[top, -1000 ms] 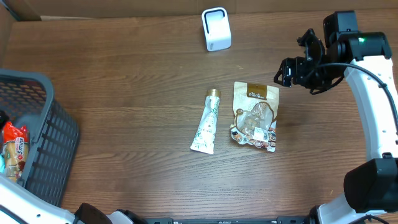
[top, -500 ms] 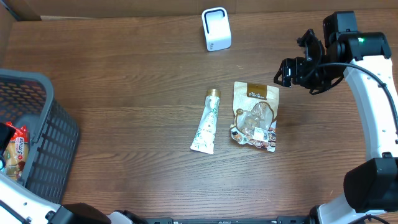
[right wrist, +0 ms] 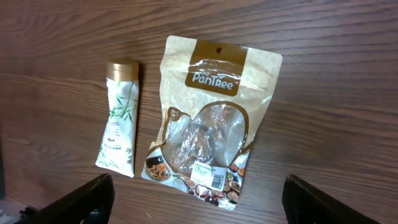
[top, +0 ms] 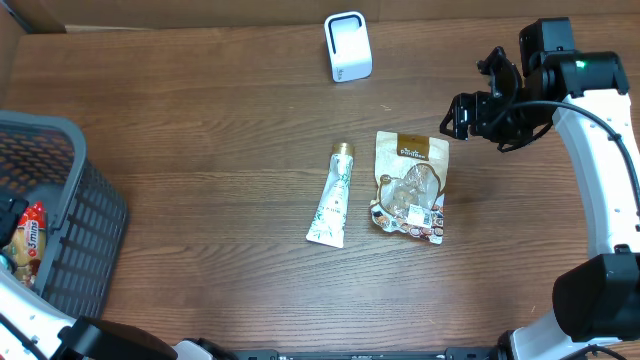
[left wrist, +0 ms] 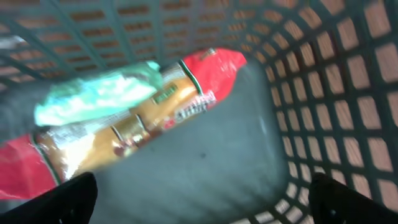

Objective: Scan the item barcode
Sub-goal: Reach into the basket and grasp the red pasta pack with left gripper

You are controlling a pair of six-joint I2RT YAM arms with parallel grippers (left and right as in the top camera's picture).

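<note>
Left end effector is inside the basket, jaws wide apart and empty, above a red snack packet lying on the basket floor. Right end effector is open and empty, hovering over the pouch and tube, which lie side by side mid-desk. The scanner stands at the far edge.

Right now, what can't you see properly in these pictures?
- Left wrist view: the red and gold packet in the basket is blurred, so its print cannot be read.
- Overhead view: the same packet is partly hidden by the left gripper and arm.
- Right wrist view: the white label on the pouch is too small to read.
</note>
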